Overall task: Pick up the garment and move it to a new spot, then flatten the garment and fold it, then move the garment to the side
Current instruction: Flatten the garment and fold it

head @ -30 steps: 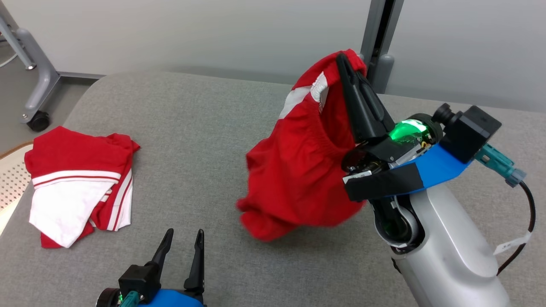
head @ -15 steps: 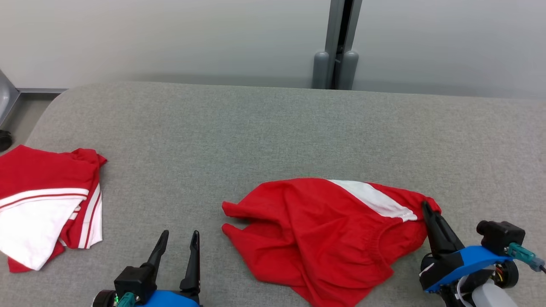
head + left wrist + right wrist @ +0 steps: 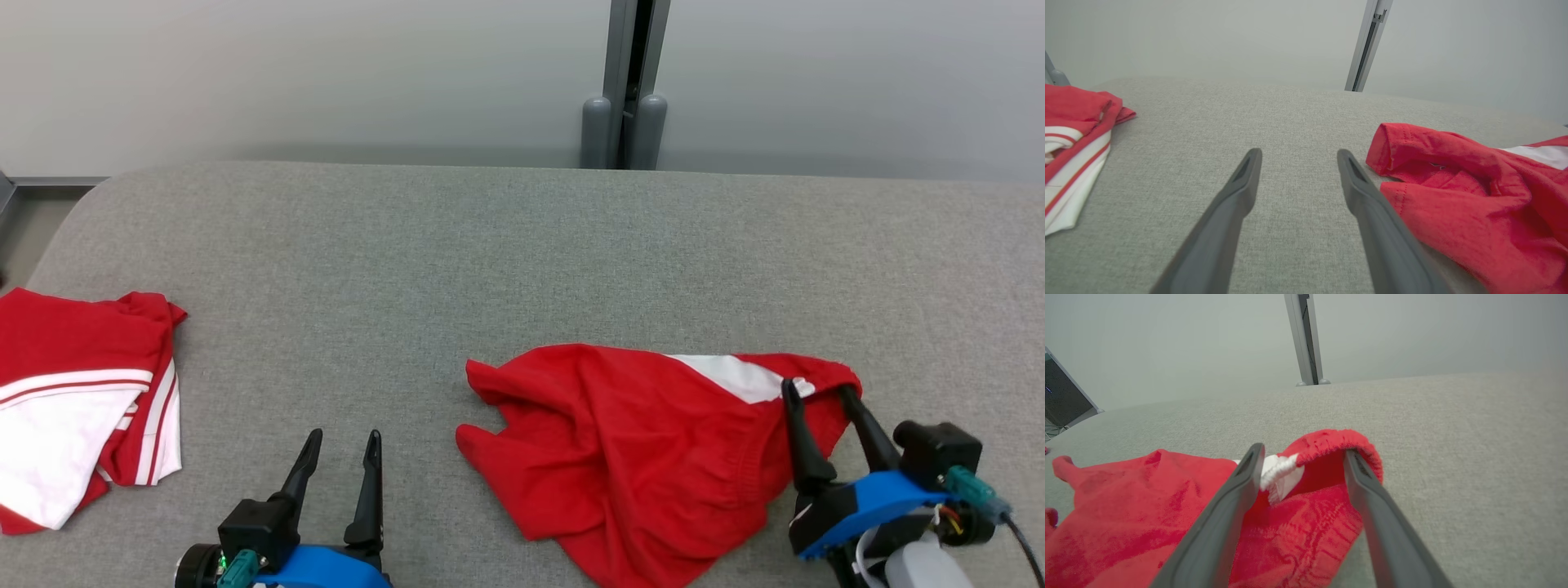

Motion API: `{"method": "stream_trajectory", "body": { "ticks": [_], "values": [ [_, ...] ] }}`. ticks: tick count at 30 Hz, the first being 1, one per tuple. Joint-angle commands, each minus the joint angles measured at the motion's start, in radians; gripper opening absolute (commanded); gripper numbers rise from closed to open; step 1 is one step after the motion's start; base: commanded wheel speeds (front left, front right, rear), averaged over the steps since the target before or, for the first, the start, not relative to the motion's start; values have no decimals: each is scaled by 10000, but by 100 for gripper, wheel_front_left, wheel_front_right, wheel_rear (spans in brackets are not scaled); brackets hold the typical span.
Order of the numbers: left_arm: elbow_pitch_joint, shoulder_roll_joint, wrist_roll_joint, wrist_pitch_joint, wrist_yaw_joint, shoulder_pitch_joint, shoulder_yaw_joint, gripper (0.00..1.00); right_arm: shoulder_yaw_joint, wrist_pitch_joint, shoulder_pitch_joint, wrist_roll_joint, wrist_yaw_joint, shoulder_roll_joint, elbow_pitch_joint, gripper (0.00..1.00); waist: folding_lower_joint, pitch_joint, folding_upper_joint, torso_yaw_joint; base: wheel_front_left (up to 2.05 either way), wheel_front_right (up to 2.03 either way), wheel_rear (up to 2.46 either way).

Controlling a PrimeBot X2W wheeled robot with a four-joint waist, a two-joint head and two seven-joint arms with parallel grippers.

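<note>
**Garment down on the grey surface, my right fingers let go**

The red garment lies crumpled on the grey padded table, to the right of the middle and close to my edge, its white panel facing up near the right end. My right gripper stands spread at that end, with the elastic waistband arching loosely between the two fingers and nothing pinched. My left gripper is spread too, low over bare table, just left of the garment and apart from it. A second red-and-white garment sits folded at the far left.

A second ago my right fingers were pressed together on the waistband, holding the garment up in the air. Half a second ago it was already down, with the fingers still clamped on it. Now they have parted. The head camera has also shifted.
</note>
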Motion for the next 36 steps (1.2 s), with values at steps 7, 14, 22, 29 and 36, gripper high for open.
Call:
{"method": "stream_trajectory", "body": {
  "ticks": [7,14,22,29,36],
  "values": [
    [65,-3,-80,-30,-28,104,-77,100,341,-7,339,89,1,345,856,100,1,-49,-1,17,0,0,0],
    [111,-5,-18,-30,-28,180,26,100,111,-7,601,-445,1,448,427,100,1,-224,-1,34,0,0,0],
    [44,-5,124,-30,55,521,126,100,-575,-7,1580,-1476,1,601,-576,100,1,-648,-1,-163,0,0,0],
    [102,-5,202,-30,80,534,23,100,-152,-7,1692,-1176,1,597,-428,100,1,-727,-1,-218,0,0,0],
    [134,-5,232,-30,69,613,9,100,616,-5,1246,273,1,586,-28,100,1,-707,-1,-82,0,0,0]
  ]
}}
